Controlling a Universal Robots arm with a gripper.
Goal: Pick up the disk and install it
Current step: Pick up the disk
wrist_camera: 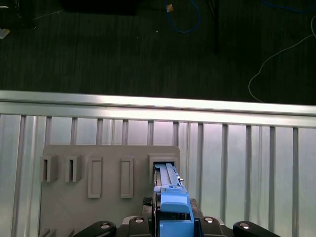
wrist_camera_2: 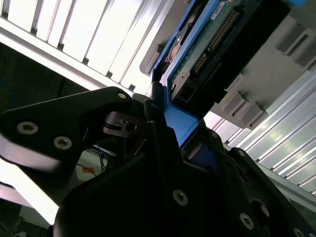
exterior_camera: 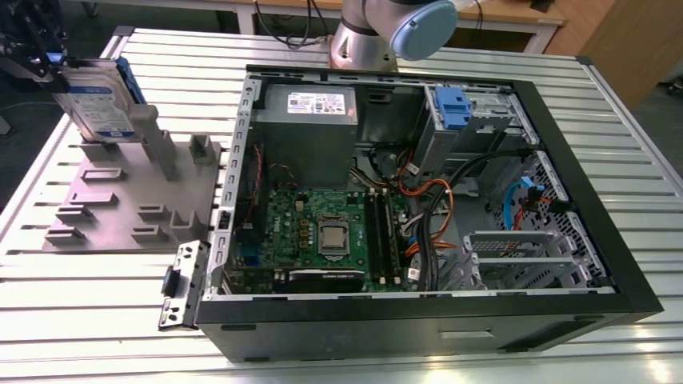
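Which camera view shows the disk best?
The exterior view: the disk stands upright at the grey rack, its labelled face and blue frame visible. The first wrist view shows it edge-on; the second wrist view shows part of its circuit-board side.

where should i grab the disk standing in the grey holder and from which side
Grip the disk by its free top end, across the blue carrier bracket, coming straight down from above. It stands on edge in a slot of the grey holder, so its lower end is buried and the flat faces rise clear. The gripper is at that top end.
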